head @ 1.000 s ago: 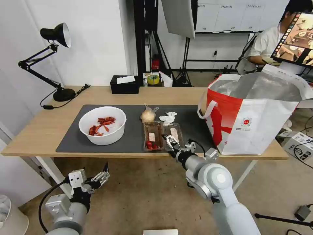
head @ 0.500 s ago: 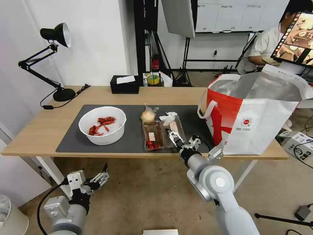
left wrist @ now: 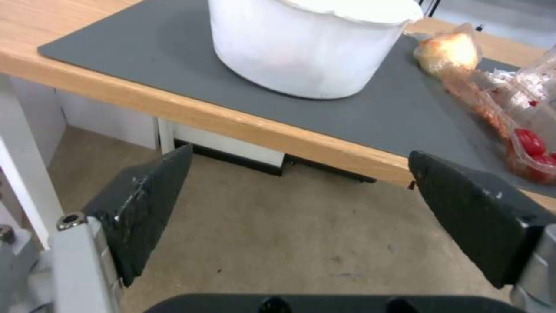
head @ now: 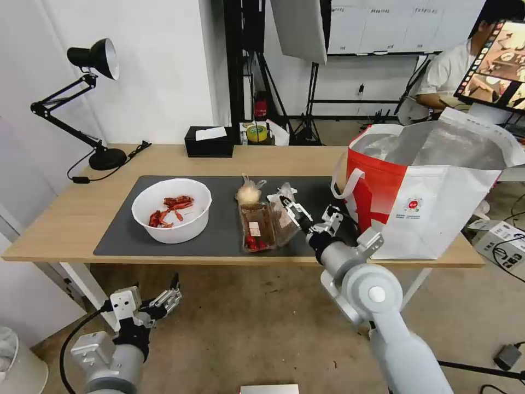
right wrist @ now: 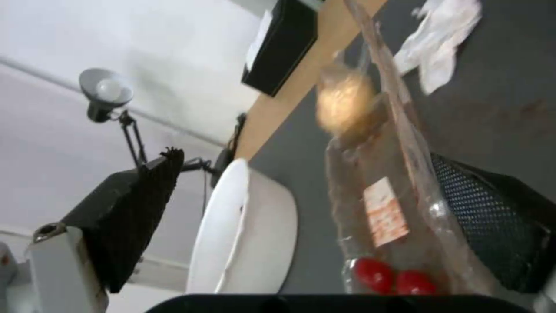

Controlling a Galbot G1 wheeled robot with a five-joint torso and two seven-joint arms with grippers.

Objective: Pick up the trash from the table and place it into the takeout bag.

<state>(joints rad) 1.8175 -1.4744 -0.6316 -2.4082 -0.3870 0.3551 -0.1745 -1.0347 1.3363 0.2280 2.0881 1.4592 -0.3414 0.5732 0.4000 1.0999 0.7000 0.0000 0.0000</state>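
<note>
— So, where does the clamshell box point(head: 266, 223) sit?

— We see it on the dark grey mat point(head: 219, 189) of the table point(head: 65, 219), near the front edge, hinged open, with one half tilted up and red pieces in the near end. Just behind it lie the knotted bag point(head: 248, 192) and the crumpled tissue point(head: 285, 192); the white bowl point(head: 171, 210) of red shells stands to its left.

— And our right end effector point(head: 292, 210)?

— It reaches over the front edge to the raised half. Its fingers point(right wrist: 492, 226) are spread, one against the clear plastic, the other well apart from it, so nothing is clamped.

— The left end effector point(head: 167, 298)?

— It hovers just above table height at the left, wide open and holding nothing.

— The takeout bag point(head: 432, 202)?

— It stands upright on the table's right end, its mouth open.
</note>
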